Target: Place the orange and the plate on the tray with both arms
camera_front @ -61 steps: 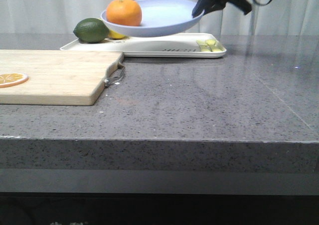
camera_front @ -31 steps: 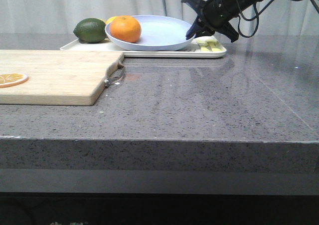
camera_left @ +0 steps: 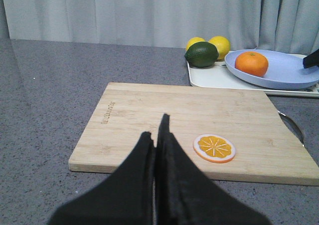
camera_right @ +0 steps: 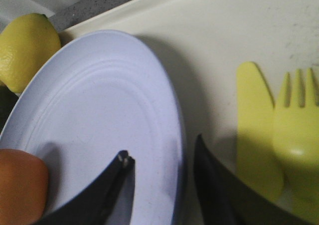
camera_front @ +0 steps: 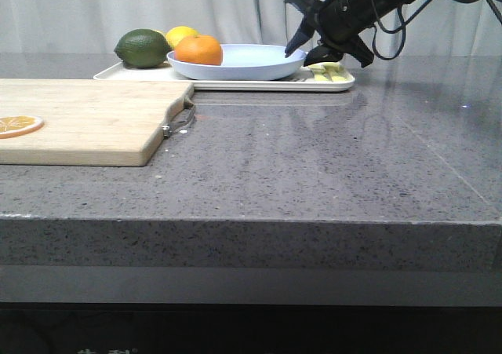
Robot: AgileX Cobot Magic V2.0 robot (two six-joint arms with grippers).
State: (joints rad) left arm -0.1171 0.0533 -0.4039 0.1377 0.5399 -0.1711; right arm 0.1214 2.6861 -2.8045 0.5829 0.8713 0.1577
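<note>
The pale lavender-blue plate [camera_front: 243, 62] rests on the cream-white tray [camera_front: 267, 82] at the far side of the table, with the orange [camera_front: 199, 49] lying in its left part. My right gripper [camera_front: 303, 46] is open, its jaws astride the plate's right rim without pinching it. In the right wrist view one finger is over the plate [camera_right: 99, 110] and the other outside the rim, the gripper [camera_right: 160, 152] open, the orange [camera_right: 20, 185] at the edge. My left gripper [camera_left: 157, 130] is shut and empty over the wooden cutting board [camera_left: 149, 110], out of the front view.
A dark green avocado [camera_front: 142, 47] and a yellow lemon [camera_front: 181, 34] sit on the tray's left end. A yellow knife [camera_right: 254, 130] and fork [camera_right: 296, 130] lie on its right end. The cutting board [camera_front: 86, 118] with a dried orange slice [camera_front: 20, 124] lies front left.
The plate with the orange has come down from the air onto the tray. My right gripper has opened and let go of the plate's rim.
</note>
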